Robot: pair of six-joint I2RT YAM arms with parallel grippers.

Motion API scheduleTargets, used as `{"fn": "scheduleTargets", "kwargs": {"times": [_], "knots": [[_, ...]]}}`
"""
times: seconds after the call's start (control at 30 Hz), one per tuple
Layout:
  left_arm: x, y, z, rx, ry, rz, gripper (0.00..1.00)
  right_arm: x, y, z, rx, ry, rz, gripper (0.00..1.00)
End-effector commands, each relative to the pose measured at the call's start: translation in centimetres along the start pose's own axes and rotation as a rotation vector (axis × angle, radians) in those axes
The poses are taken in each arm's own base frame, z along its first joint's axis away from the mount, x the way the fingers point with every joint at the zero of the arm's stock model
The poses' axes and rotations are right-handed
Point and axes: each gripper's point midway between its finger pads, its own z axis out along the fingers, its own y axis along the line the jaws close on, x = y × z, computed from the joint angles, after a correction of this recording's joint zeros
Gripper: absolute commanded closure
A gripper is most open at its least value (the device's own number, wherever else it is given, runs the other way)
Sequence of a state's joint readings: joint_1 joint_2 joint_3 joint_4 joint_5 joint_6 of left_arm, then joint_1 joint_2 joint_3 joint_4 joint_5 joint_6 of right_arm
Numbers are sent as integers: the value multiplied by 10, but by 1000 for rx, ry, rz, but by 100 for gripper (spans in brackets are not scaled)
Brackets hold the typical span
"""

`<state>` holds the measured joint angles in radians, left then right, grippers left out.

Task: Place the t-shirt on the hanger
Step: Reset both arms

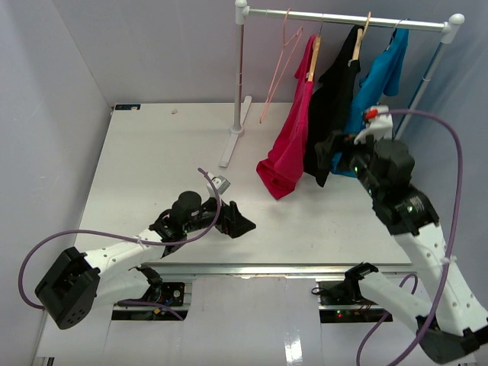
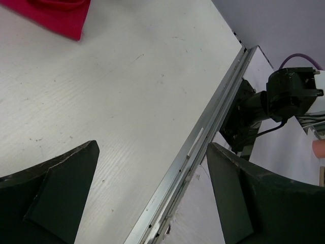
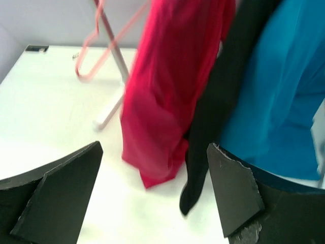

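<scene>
While the left pincer [image 2: 152, 144] lay low over the worktop [image 1: 152, 168] near its front edge, its jaws stood wide apart, holding nothing. Further right, a pink wire hanger [image 1: 278, 72] hung on the rail [image 1: 343, 17]. Beside it the t-shirt [image 1: 293, 130] hung from the hanger [image 1: 313, 65], its lower end bunched close to the worktop. A black garment [image 1: 333, 107] and a blue shirt [image 1: 377, 84] followed. The right pincer [image 3: 155, 146] faced these garments, jaws spread, gripping nothing.

Light even and diffuse, from above — shadows on the table [image 1: 152, 152] faint. Right wrist view overexposed: table blown white, pink hanger [image 3: 94, 51] and t-shirt [image 3: 162, 91] blurred soft. Left wrist view sharp, evenly lit.
</scene>
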<state>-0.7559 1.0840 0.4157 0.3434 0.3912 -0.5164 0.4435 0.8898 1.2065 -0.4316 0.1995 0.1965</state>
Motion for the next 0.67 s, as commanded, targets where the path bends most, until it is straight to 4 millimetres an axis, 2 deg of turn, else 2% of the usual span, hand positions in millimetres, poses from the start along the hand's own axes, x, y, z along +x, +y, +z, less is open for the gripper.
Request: {"fn": "scheduleTargets", "kwargs": {"times": [0.0, 0.07, 0.2, 0.37, 0.63], "knots": [[-17, -15, -7, 54, -73, 81, 2, 91, 0, -18, -75, 124, 34, 10], [-20, -19, -15, 68, -109, 87, 2, 101, 5, -36, -146, 67, 43, 10], [-36, -39, -37, 133, -230, 116, 2, 139, 19, -52, -288, 40, 44, 10], [-52, -39, -52, 94, -324, 157, 2, 162, 24, -55, -346, 32, 44, 10], [-52, -42, -57, 101, -338, 160, 2, 159, 27, -58, -368, 24, 37, 10]]}}
